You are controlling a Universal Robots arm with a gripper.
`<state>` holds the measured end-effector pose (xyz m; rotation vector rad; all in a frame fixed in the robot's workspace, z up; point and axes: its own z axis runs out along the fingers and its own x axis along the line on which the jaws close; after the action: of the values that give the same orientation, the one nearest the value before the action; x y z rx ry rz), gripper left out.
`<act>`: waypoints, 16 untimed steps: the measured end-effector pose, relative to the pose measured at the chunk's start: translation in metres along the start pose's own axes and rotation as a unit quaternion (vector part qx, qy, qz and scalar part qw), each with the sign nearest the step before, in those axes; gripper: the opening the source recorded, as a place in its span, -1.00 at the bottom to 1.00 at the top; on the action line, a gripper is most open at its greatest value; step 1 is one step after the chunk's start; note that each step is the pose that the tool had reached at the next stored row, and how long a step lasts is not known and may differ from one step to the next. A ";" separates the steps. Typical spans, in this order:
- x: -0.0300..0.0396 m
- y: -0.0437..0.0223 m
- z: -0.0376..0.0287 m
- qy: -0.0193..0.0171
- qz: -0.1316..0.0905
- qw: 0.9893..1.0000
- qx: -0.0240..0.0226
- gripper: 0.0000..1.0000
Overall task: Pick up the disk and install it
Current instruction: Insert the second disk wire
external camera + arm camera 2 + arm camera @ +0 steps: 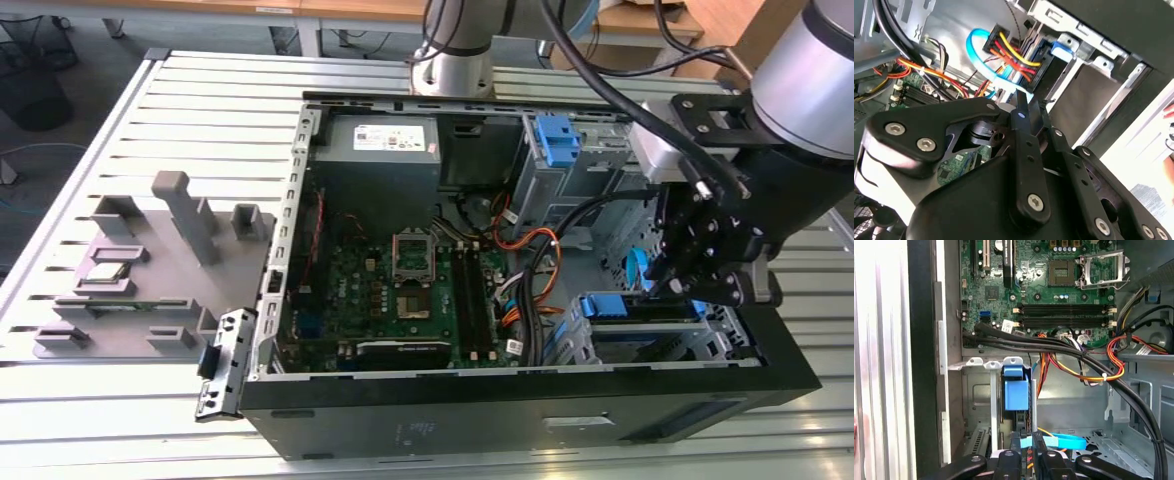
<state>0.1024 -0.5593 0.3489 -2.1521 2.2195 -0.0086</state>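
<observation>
I am holding my gripper [681, 290] down inside the open computer case [400, 440], at the drive bay [654, 345] in the case's front corner. The disk [643, 308] in its blue caddy is sitting in that bay, right under my fingers. My fingers are partly open. The green board [1054, 285] is lying flat beside the bay.

The tool [697, 268] consists of matt black metal links joined by bright steel screws. Beneath it, the drive cage [667, 345] is bare grey sheet metal holding glossy blue plastic. The desk [160, 400] is ribbed, brushed aluminium. The motherboard [1054, 285] is glossy green.
</observation>
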 end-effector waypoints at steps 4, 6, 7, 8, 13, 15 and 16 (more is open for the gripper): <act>-0.0003 -0.0072 0.0002 0.000 0.000 1.000 -0.004 -0.51; -0.0003 -0.0071 0.0002 0.000 0.000 1.000 -0.004 -0.51; -0.0002 -0.0071 -0.0002 0.000 0.000 1.000 -0.004 -0.51; -0.0002 -0.0072 -0.0010 0.000 0.000 1.000 -0.004 -0.51; -0.0006 -0.0076 -0.0111 0.000 0.000 1.000 -0.005 -0.51; -0.0007 -0.0078 -0.0156 0.000 0.000 1.000 -0.006 -0.51; -0.0007 -0.0078 -0.0166 0.000 0.000 1.000 -0.006 -0.51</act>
<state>0.1096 -0.5593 0.3658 -2.1574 2.2258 0.0034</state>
